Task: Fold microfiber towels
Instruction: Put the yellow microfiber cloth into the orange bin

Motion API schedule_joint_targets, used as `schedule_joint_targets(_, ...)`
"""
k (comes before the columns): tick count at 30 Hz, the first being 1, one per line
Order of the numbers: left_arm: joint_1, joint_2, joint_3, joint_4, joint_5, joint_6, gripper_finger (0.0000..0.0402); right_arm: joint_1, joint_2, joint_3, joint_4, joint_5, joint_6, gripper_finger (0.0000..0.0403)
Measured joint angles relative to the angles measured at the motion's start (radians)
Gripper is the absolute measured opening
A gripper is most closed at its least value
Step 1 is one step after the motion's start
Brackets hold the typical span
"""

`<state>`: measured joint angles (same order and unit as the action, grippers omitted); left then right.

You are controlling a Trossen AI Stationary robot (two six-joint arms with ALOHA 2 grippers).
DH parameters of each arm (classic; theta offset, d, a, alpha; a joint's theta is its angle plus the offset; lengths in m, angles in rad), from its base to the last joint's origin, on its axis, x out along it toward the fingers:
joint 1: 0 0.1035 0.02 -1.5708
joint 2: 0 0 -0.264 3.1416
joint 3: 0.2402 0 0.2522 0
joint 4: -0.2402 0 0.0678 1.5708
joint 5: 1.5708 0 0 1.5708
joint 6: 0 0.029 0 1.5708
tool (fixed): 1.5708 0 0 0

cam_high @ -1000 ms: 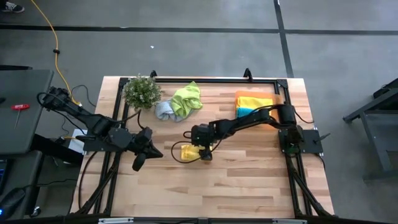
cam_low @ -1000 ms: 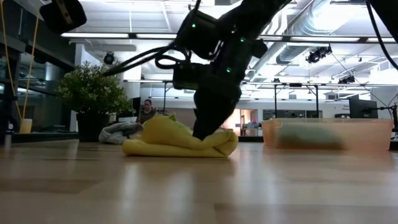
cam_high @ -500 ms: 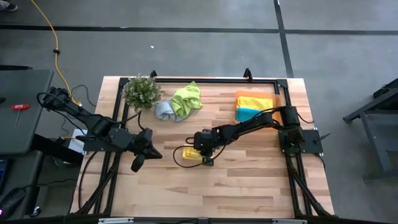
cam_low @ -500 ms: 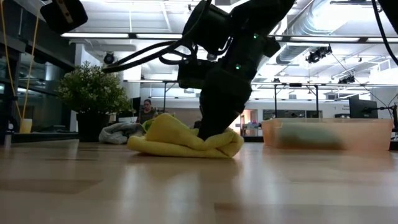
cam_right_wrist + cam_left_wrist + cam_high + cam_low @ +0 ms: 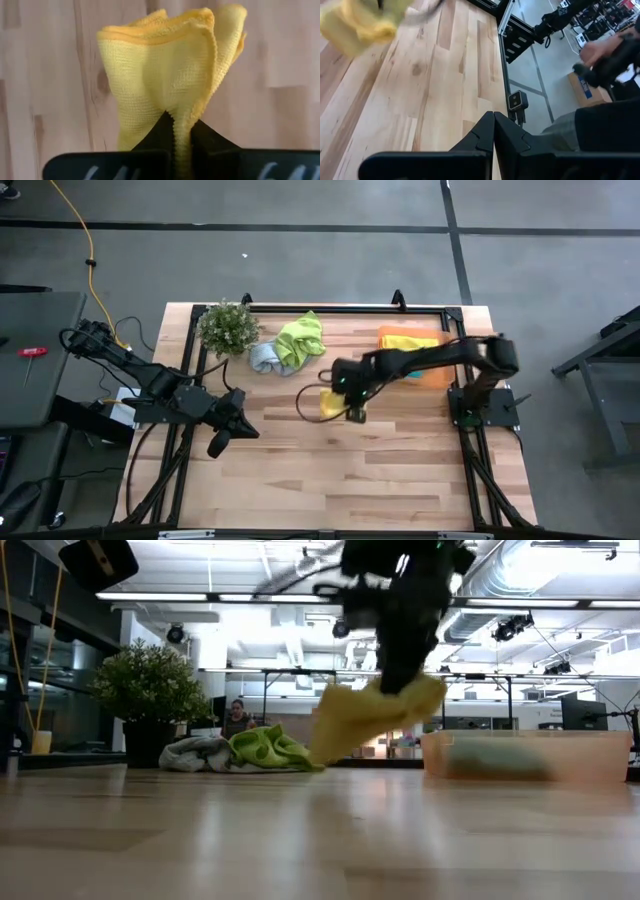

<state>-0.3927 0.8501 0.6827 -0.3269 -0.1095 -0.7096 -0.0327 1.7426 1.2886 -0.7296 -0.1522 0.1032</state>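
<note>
Right gripper pinches a soft yellow microfiber towel clear above the wooden counter (low view shows the gap); left gripper, fingers pressed together, waits by the left edge.

We see the yellow towel blurred and cut by the left wrist frame edge; orange tray contents blurred; right arm hides part of tray in the high view.

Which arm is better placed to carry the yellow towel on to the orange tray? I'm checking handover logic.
The right. Its gripper is shut on the yellow towel, which hangs clear of the table, with the orange tray close on its own side. The left gripper waits shut at the table's left edge.
</note>
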Motion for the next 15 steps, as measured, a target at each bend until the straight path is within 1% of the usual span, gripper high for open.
schedule_joint_targets(2,0.000,0.000,0.000,0.000,-0.004,0.006,0.0000,-0.028,-0.065,-0.028,0.000,0.014,-0.002,0.0002)
schedule_joint_targets(4,0.000,0.000,0.000,-0.002,-0.006,0.006,0.0000,-0.057,-0.146,-0.089,-0.002,0.030,0.020,0.0002)
schedule_joint_targets(8,0.000,0.000,0.000,-0.002,-0.009,0.006,0.0000,-0.124,-0.359,-0.236,-0.015,0.075,0.057,0.0001)
schedule_joint_targets(10,0.000,0.000,0.000,-0.002,-0.019,0.006,0.0000,-0.178,-0.468,-0.280,-0.044,0.081,0.062,0.0001)
schedule_joint_targets(13,0.000,0.000,0.000,-0.001,-0.035,0.006,0.0000,-0.292,-0.599,-0.284,-0.148,0.095,0.022,0.0001)
schedule_joint_targets(15,0.000,0.000,0.000,0.000,-0.037,0.006,0.0000,-0.381,-0.643,-0.248,-0.235,0.130,-0.041,0.0001)
